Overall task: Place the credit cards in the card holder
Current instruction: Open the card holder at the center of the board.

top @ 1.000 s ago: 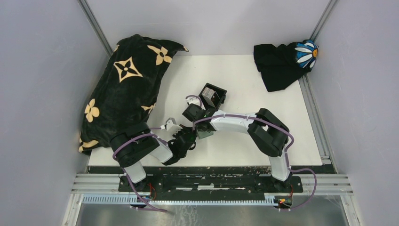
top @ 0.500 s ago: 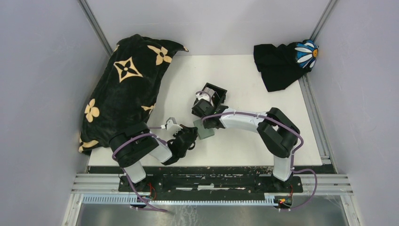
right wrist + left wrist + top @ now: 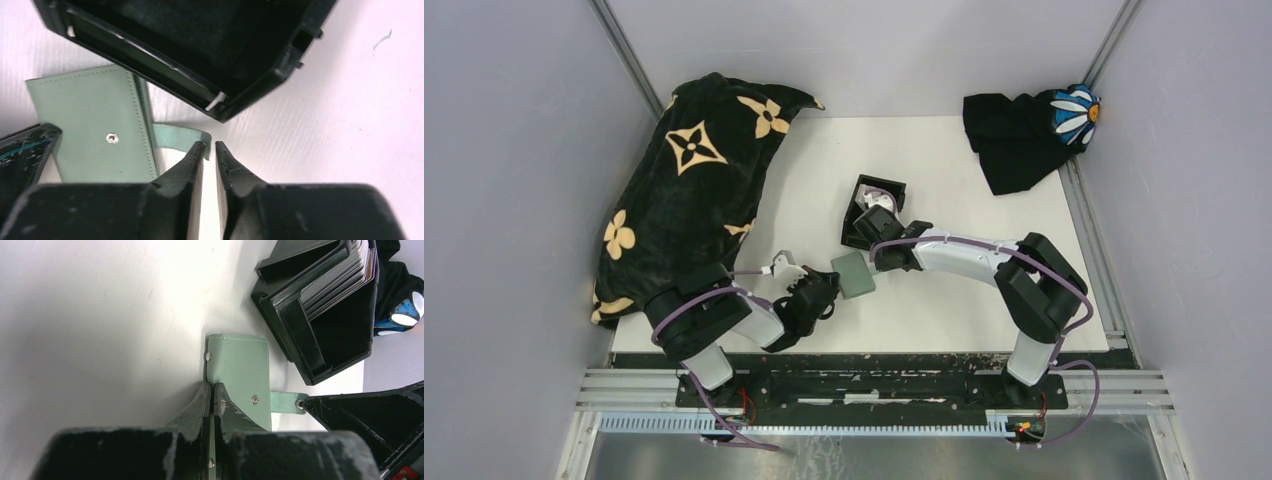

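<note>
Several thin plastic credit cards (image 3: 335,277) in grey and pale tones stand on edge, packed together, in one end of the small black open-topped rectangular box. The rest of the box's inside is dark, and I cannot make out anything in it. The box sits near the middle of the white counter (image 3: 984,160), turned at an angle to the counter's edges.

Just beside it, on the side nearer the arms, lies the pale green stitched leather card holder. It lies flat, with a round metal snap (image 3: 112,138) on its face and a narrow green strap (image 3: 172,136) reaching out from one long edge towards the box.

The left claw (image 3: 211,390) is pinched tight on the card holder's near edge, with a thin green layer caught between its two fingers. The right claw (image 3: 210,145) hangs low over the counter by a corner of the box. Its jaws stand a narrow slit apart, with bare counter showing between them. The curled end of the strap touches the tip of one finger, and nothing is held.

A big black blanket with tan flowers (image 3: 694,190) is heaped along the far left of the counter. A black cloth with a white daisy (image 3: 1014,135) lies bunched in the far right corner. Both are well apart from the box.
</note>
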`<state>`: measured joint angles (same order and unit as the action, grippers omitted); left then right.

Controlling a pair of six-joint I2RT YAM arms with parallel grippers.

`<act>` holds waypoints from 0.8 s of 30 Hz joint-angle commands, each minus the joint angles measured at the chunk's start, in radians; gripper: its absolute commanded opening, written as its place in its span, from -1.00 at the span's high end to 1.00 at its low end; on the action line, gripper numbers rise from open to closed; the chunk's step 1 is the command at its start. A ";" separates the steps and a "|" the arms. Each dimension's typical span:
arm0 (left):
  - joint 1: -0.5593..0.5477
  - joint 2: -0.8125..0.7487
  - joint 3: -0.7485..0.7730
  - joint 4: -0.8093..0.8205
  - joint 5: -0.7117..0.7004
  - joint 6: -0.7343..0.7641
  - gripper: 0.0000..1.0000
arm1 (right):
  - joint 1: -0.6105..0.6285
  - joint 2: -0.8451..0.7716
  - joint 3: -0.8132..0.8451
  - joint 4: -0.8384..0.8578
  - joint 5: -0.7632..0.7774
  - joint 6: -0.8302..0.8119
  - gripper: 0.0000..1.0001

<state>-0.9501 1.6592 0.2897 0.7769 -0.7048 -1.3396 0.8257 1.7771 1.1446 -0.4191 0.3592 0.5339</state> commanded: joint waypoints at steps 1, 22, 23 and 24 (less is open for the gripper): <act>0.012 0.021 -0.052 -0.330 0.002 0.063 0.84 | -0.016 -0.053 -0.030 -0.019 0.051 0.014 0.50; 0.011 -0.380 0.010 -0.513 -0.036 0.271 0.06 | 0.015 -0.299 0.032 0.044 0.191 -0.114 0.03; 0.010 -0.398 0.020 -0.522 -0.051 0.290 0.04 | 0.015 -0.313 0.015 0.092 0.224 -0.091 -0.09; 0.011 -0.415 0.032 -0.526 -0.066 0.311 0.02 | 0.012 -0.322 0.006 0.131 0.229 -0.075 -0.14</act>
<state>-0.9436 1.3132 0.2760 0.3458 -0.7033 -1.1568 0.8341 1.5368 1.1381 -0.4606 0.4755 0.4610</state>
